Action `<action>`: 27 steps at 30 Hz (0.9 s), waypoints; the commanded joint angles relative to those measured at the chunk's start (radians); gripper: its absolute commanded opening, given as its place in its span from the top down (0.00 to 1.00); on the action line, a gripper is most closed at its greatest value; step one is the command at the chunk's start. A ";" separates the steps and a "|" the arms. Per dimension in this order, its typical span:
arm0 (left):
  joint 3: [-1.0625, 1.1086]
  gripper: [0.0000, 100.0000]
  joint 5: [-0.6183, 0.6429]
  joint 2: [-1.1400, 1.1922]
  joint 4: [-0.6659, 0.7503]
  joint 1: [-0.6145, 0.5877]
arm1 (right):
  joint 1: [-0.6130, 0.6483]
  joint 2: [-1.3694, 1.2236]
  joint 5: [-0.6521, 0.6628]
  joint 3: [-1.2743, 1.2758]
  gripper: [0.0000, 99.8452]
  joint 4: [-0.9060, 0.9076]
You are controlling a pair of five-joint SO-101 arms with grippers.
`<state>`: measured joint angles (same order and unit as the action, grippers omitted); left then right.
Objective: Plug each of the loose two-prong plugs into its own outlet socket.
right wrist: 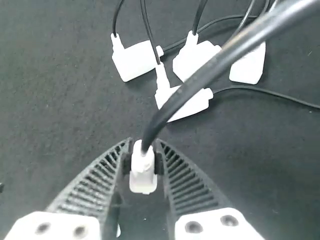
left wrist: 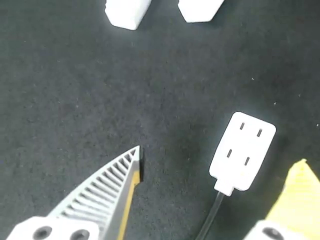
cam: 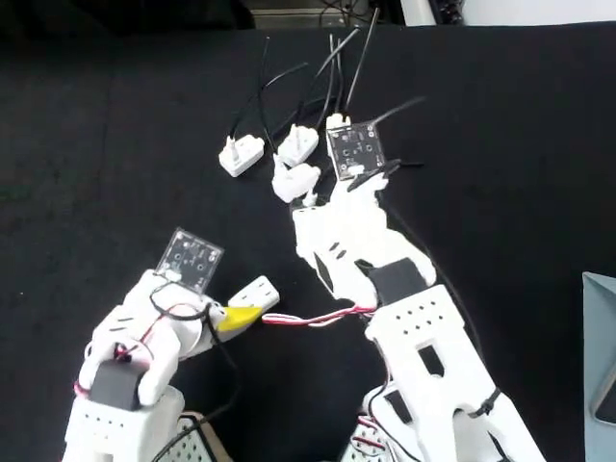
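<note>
Carrying the held plug across to the outlet block was judged to be the step in hand. The right gripper (right wrist: pixel 142 146) was clamped narrowly on a white two-prong plug (right wrist: pixel 141 177). Its black cord (right wrist: pixel 220 65) ran up out of the jaws and across the other loose plugs (right wrist: pixel 134 60), which were lying on the black table (right wrist: pixel 60 75). The prongs of the held plug were hidden, so their direction could not be told.

The outlet block (left wrist: pixel 242 150) lay flat beside the left arm with its slots turned upward, well apart from the cluster of plugs. The left gripper (left wrist: pixel 218 156) was spread wide over it, and the block lay between the two fingers, nearer the yellow finger (left wrist: pixel 297 195).

For the step to be done well, the block would best be pinned by the left gripper first, since it looked light and likely to slide on the cloth. The plug would need to be turned until its prongs pointed down at one pair of slots, then lined up squarely and pressed straight in. The grip should be kept firm, because so small and smooth a body could easily be twisted. The cord should be watched, as the neighbouring plugs could be dragged by it.
</note>
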<state>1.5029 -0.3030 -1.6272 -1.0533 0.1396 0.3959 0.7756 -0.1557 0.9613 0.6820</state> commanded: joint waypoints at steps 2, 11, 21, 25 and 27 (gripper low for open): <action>-0.090 0.57 -0.014 0.258 0.120 0.013 | -0.020 0.028 -0.011 -0.008 0.99 -0.009; -0.312 0.57 -0.041 0.796 0.218 0.088 | -0.020 0.028 -0.011 -0.007 0.99 -0.009; -0.338 0.66 -0.057 1.063 0.453 0.070 | -0.021 0.028 -0.009 0.004 0.99 -0.009; -0.387 0.72 -0.124 1.096 0.456 -0.012 | -0.021 0.028 -0.009 0.004 0.99 -0.009; -0.410 0.71 -0.130 1.108 0.456 -0.056 | -0.021 0.028 -0.009 0.004 0.99 -0.009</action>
<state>1.1745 -0.4120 -0.5271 -0.6160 0.1458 0.3897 0.7756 -0.1557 0.9705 0.6820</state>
